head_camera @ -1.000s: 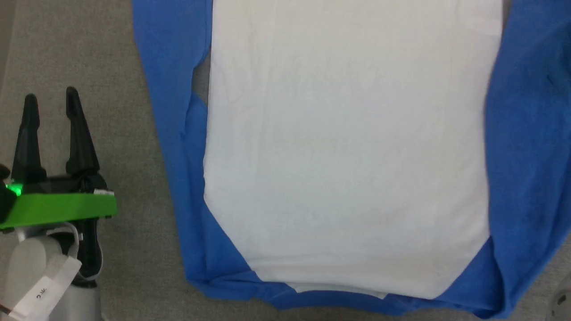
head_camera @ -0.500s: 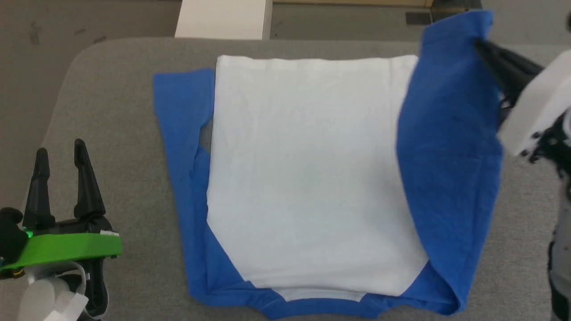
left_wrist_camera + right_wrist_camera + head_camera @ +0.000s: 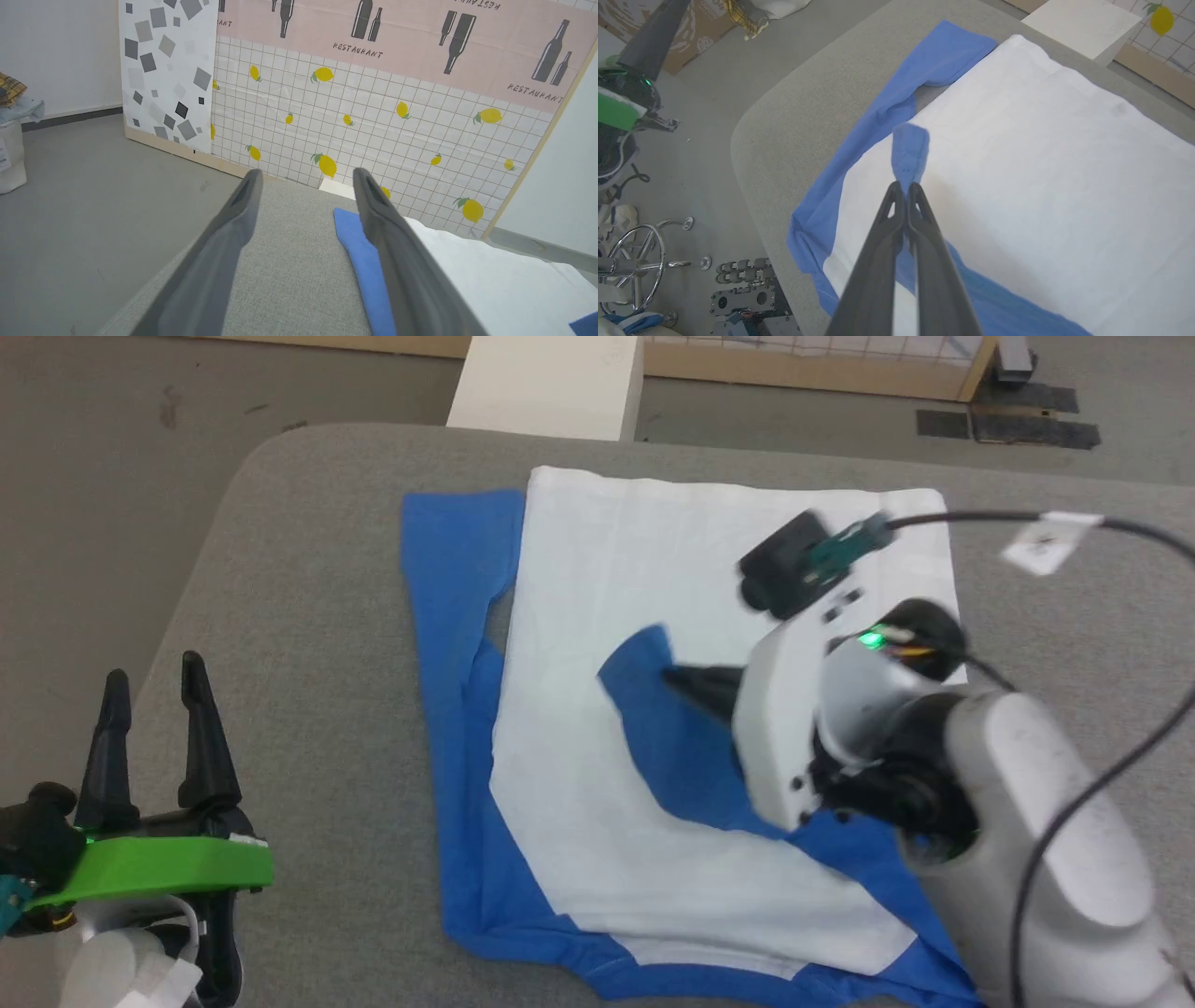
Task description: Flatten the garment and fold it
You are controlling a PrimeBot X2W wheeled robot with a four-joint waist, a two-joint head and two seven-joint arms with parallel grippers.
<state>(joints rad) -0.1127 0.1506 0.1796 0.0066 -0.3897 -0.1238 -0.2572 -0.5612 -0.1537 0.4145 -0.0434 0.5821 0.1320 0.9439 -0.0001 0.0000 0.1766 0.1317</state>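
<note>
Folding begun: the T-shirt (image 3: 597, 569) lies on the grey worktop (image 3: 308, 616), white body flat. Our right hand (image 3: 903, 187), pressed together, pinches a blue sleeve cuff (image 3: 910, 147) held over the white body just beyond its fingertips; we judge this sleeve fold half made. The opposite sleeve (image 3: 457, 597), between both hands, lies unfolded; body folds remain. Our left hand (image 3: 154, 670), spread and empty, hovers off the cloth, bare worktop ahead of it, the rounded edge close at its outer side.

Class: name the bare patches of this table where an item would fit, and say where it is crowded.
Free: table between left pincer and shirt; the far strip beyond the shirt; the far right corner. Crowded: mid-shirt, where the right pincer pinches a blue sleeve.
</note>
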